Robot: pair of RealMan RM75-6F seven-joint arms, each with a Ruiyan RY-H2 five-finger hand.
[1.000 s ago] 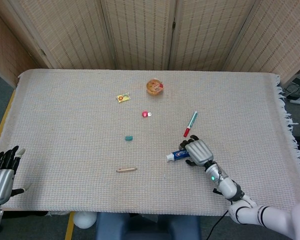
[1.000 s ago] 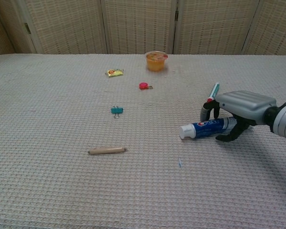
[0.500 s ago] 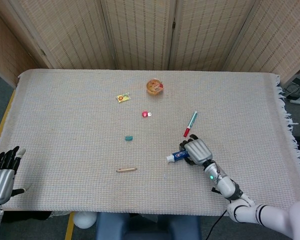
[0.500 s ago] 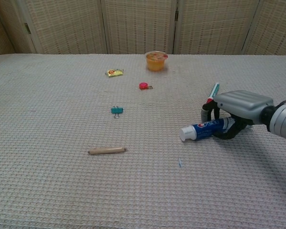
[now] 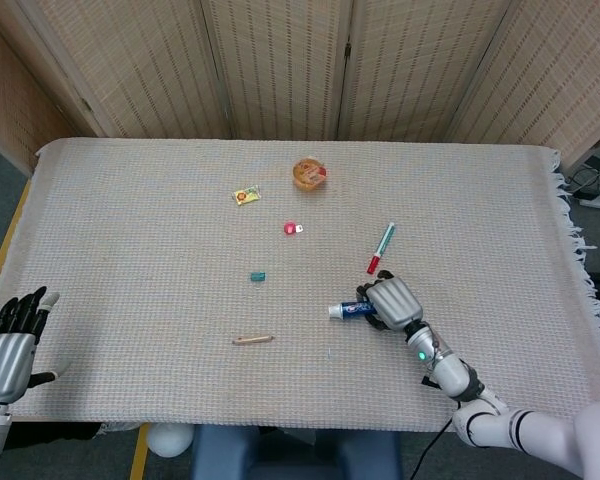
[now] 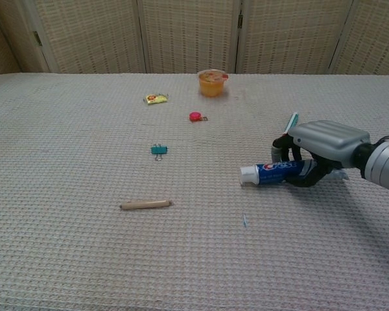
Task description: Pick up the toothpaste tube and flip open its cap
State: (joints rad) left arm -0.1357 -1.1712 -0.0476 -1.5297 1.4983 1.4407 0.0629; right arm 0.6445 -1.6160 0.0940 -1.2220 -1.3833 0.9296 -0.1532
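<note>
Fingers of the right hand [image 6: 321, 152] curl around the toothpaste tube [image 6: 275, 173] low over the tablecloth [image 6: 84, 246], white cap [image 6: 247, 175] pointing left; lift level, gripping firmly (left hand [image 5: 8, 345] moving, spread). Beyond lies a marker [image 5: 381, 247]

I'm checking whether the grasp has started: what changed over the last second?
The right hand has closed its fingers around the toothpaste tube and now grips it; the tube swung level and slid slightly left, its cap still shut. The left hand stayed open at the table's edge, and the marker, stick and clip did not move.
</note>
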